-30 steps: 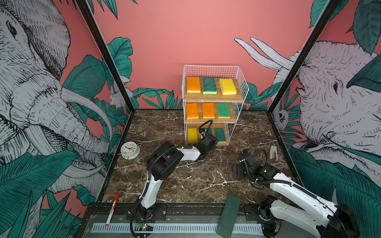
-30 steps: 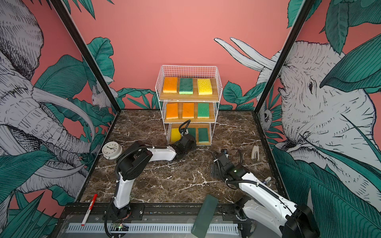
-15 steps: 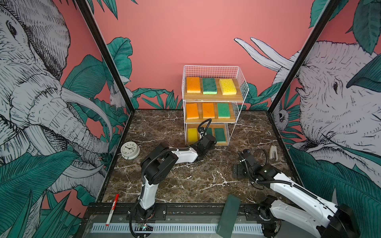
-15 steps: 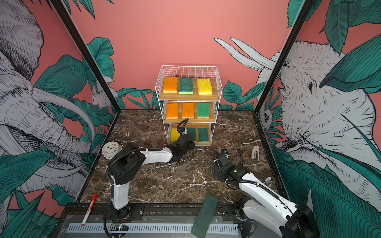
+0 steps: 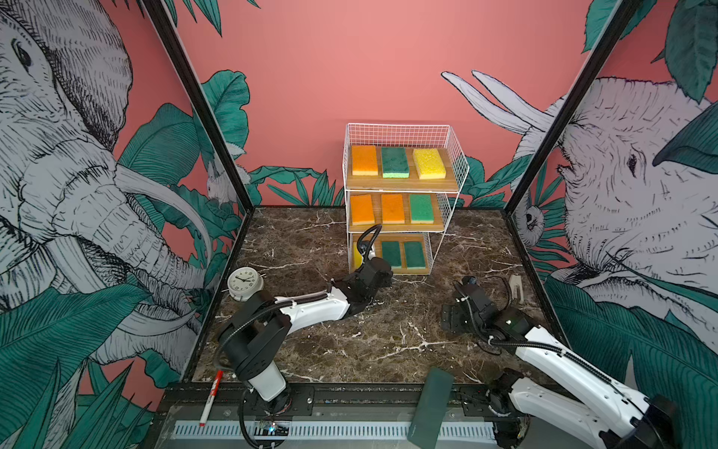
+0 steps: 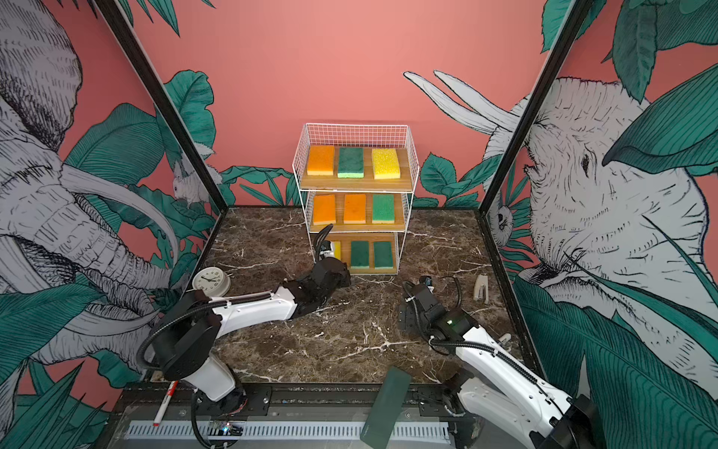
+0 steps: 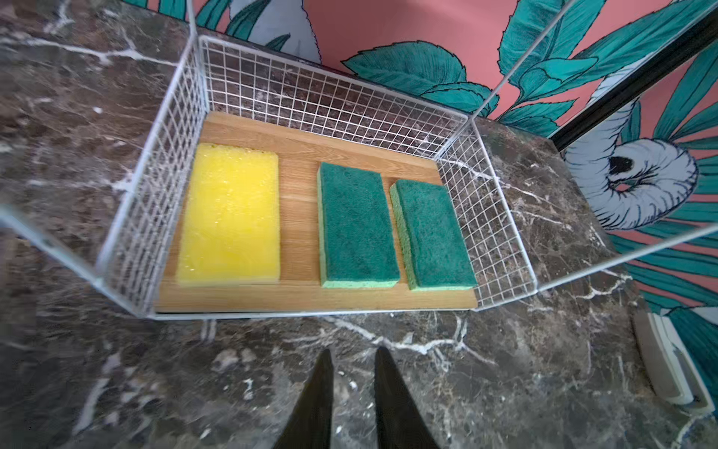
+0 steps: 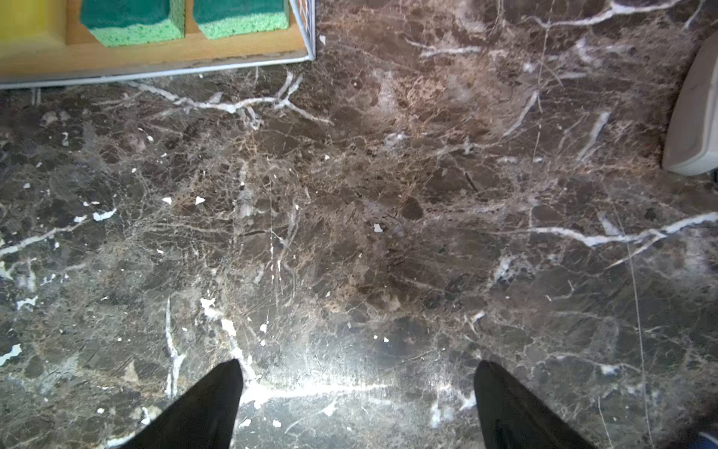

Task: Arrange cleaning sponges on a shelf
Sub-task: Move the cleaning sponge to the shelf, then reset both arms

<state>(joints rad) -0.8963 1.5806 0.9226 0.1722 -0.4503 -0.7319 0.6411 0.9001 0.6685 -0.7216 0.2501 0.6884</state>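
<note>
Left wrist view: left hand [image 7: 354, 352] narrowly parted, empty, above the bench [image 7: 447, 388] before the shelf [image 7: 330, 101], whose bottom board [image 7: 299, 217] holds a yellow sponge [image 7: 231, 217] and two green sponges [image 7: 357, 225]. Right hand [image 8: 358, 365] spread wide, empty. Sponges likely light, squashy: pinch across the long edges.

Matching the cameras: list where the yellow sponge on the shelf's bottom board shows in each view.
In both top views: yellow sponge, lowest tier of the shelf, partly behind the left arm.
Left wrist: whole, beside the shelf wall.
Right wrist: only a corner.
Shared landmark: the neighbouring green sponge.
</note>
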